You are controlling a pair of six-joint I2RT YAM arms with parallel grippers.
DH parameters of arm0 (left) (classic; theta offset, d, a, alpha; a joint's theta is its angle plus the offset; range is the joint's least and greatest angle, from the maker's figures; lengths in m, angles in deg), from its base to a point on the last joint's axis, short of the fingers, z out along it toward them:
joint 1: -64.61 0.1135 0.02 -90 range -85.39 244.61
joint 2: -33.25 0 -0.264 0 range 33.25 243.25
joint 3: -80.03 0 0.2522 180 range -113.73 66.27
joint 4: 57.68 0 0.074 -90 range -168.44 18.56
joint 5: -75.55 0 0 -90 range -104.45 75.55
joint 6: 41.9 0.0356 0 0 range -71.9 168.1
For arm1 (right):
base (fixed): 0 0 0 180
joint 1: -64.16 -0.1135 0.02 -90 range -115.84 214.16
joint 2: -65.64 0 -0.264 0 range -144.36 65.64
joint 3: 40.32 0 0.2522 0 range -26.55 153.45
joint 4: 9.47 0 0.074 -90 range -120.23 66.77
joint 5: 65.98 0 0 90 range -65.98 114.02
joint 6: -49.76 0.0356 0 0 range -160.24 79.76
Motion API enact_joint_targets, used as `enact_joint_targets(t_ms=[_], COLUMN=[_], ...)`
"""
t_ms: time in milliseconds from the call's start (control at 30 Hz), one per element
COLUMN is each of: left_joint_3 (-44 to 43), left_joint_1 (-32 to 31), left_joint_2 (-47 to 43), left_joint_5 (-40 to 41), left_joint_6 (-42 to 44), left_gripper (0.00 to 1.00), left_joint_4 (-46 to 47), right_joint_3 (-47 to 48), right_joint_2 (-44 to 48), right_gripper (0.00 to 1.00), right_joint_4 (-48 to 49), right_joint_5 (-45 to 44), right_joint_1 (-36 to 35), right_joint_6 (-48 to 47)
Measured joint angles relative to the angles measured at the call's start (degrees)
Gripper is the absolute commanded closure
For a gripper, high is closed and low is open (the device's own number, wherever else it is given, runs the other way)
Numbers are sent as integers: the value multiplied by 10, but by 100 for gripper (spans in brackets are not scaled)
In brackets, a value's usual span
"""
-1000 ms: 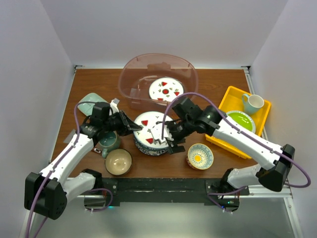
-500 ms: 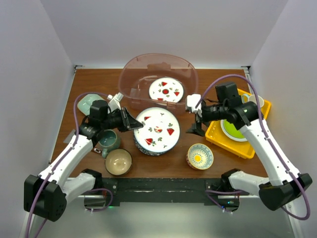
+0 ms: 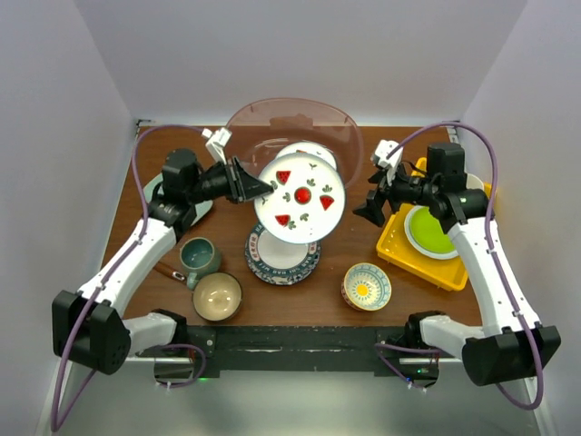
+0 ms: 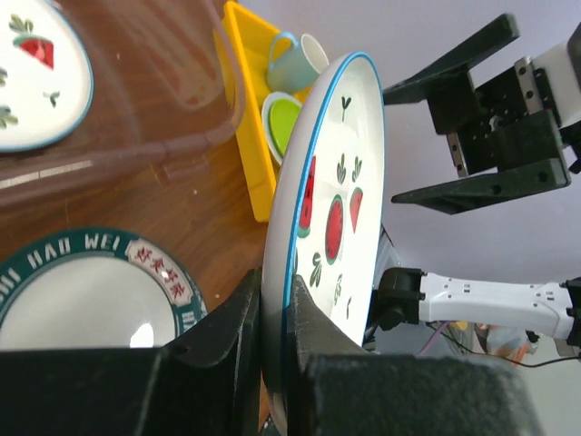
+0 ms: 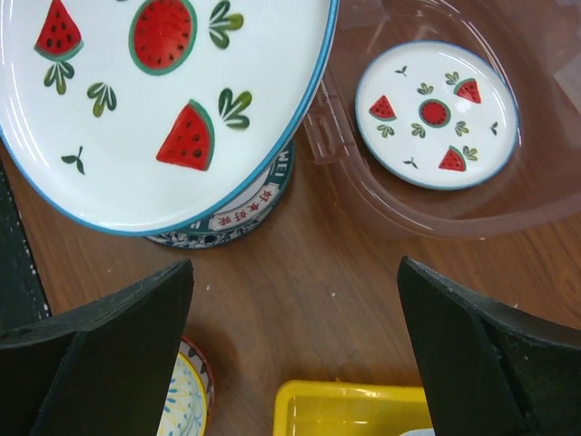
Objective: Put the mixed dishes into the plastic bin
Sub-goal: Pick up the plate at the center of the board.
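Observation:
My left gripper (image 3: pixel 258 188) (image 4: pixel 272 318) is shut on the rim of a large white plate with watermelon marks (image 3: pixel 302 196) (image 4: pixel 336 182) (image 5: pixel 154 100). The plate hangs tilted just in front of the plastic bin (image 3: pixel 238 127) (image 5: pixel 536 204). A smaller watermelon plate (image 3: pixel 313 155) (image 5: pixel 436 113) lies inside the bin. On the table stay the blue-patterned plate (image 3: pixel 280 261) (image 4: pixel 82 300), teal mug (image 3: pixel 197 257), tan bowl (image 3: pixel 217 296) and small patterned bowl (image 3: pixel 367 286). The left arm mostly hides the mint dish (image 3: pixel 156 189). My right gripper (image 3: pixel 376 196) (image 5: pixel 295 272) is open and holds nothing, right of the held plate.
A yellow tray (image 3: pixel 398 247) (image 4: pixel 247 127) at the right holds a lime-green plate (image 3: pixel 434 229) and a pale mug (image 4: pixel 295 59). White walls close in the table at the left, right and back.
The left gripper has lifted the watermelon plate off the blue-patterned plate, up and towards the bin. The right gripper has let go of it, opened wide and drawn back to the right.

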Motion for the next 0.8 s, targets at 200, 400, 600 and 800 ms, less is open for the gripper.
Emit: enact_joint_targets(t_ms=[200,400,600,800], left_joint_3=[-87,-182,-255,-324], left_joint_1=[1,2,7,9], left_joint_2=[74,168,260,347], left_joint_5=[2,18,41,61], left_joint_6=[8,17,22,22], left_gripper=[100,100,100,100], left_joint_4=[19,24,19,5], right_joint_3=[-28,-59,-69,-70], right_joint_2=[3,3,3,3], right_gripper=[2,2,2,2], right_joint_4=[37,56,61,63], right_joint_5=[3,14,18,18], right_joint_1=[37,52,52,52], right_joint_6=[31,45,47,46])
